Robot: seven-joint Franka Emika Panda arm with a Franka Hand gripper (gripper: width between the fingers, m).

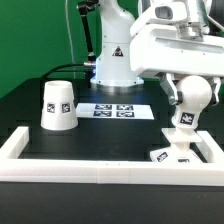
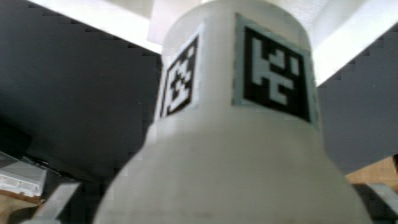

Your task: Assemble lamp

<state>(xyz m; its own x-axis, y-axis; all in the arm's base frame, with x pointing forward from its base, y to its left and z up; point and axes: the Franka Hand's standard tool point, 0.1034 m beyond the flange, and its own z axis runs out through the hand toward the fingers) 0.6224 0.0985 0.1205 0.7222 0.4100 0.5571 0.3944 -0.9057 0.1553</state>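
Observation:
My gripper point(image 1: 190, 86) is shut on the bulb point(image 1: 191, 98), gripping its round head with the tagged stem pointing down. The stem's end sits on the flat square base point(image 1: 172, 154), which lies at the exterior view's right, inside the rail frame's corner. The cup-shaped shade point(image 1: 57, 105) stands mouth-down at the exterior view's left, far from the gripper. In the wrist view the bulb point(image 2: 222, 140) fills the picture with two tags on its stem. It hides the gripper point(image 2: 217, 205) except the tips of its fingers.
The marker board point(image 1: 112, 110) lies on the black table between the shade and the bulb. The long white rail frame point(image 1: 100, 171) runs along the front and up both sides. The robot's own pedestal point(image 1: 112, 62) stands behind the marker board.

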